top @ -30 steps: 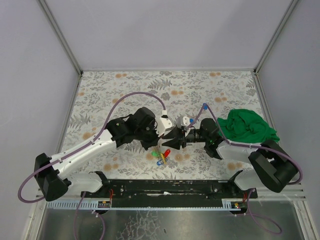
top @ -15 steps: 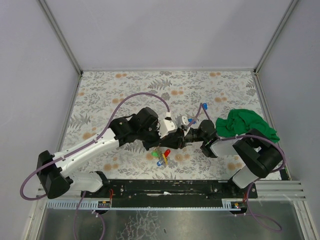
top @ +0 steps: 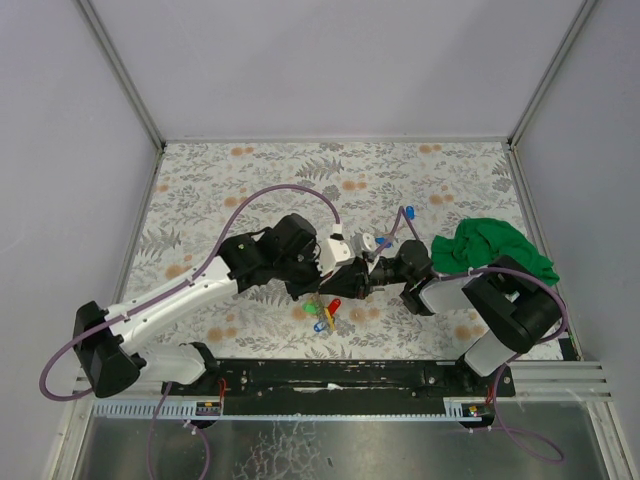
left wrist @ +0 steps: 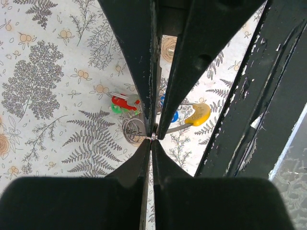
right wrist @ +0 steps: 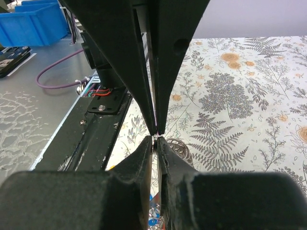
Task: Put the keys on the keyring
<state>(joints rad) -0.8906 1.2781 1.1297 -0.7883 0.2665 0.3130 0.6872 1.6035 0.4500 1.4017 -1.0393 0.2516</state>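
Note:
My left gripper (top: 315,289) and right gripper (top: 354,283) meet tip to tip low over the table, both shut on the thin metal keyring (right wrist: 154,143), seen edge-on between the jaws. The keys (top: 326,309) lie spread out on the table below the tips, with red (left wrist: 120,101), green (left wrist: 116,109), blue (left wrist: 172,116) and yellow (left wrist: 197,115) tags. A round silver metal piece (left wrist: 133,130) sits beside the keys and also shows in the right wrist view (right wrist: 181,146). In the left wrist view the right gripper (left wrist: 154,134) comes in from above. Most of the ring is hidden by the fingers.
A crumpled green cloth (top: 497,252) lies at the right of the floral table cover (top: 240,180). The black base rail (top: 330,375) runs along the near edge. Grey walls stand on three sides. Purple cables loop over both arms.
The left gripper has moved slightly right. The right arm has swung its elbow and base link round and closed in. In the last half second almost nothing moved.

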